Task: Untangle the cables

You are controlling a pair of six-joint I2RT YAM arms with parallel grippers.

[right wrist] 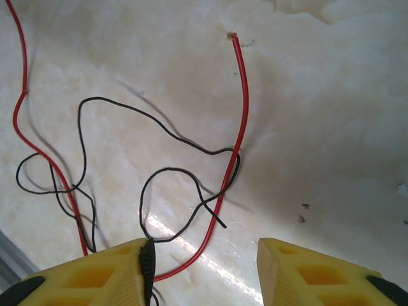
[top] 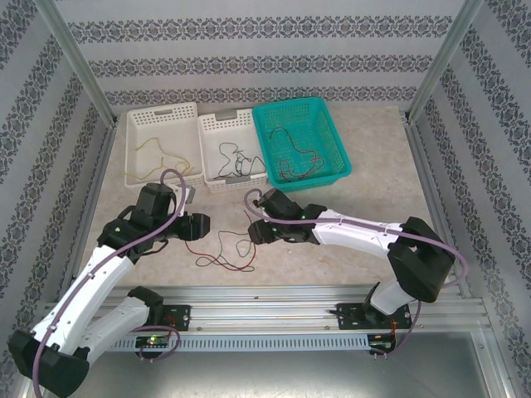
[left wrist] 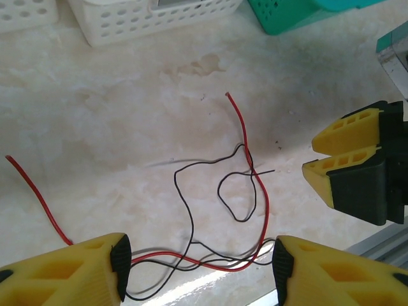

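The left end effector [left wrist: 201,264] is seen released, its jaws spread over a red cable [left wrist: 264,197] and a black cable [left wrist: 218,189] lying crossed on the tabletop [left wrist: 115,115]. The right end effector [right wrist: 203,268] is likewise unclenched, with both pads above the black cable. Other cables are held in a teal basket [top: 336,141] and two white baskets [top: 162,112] beyond.
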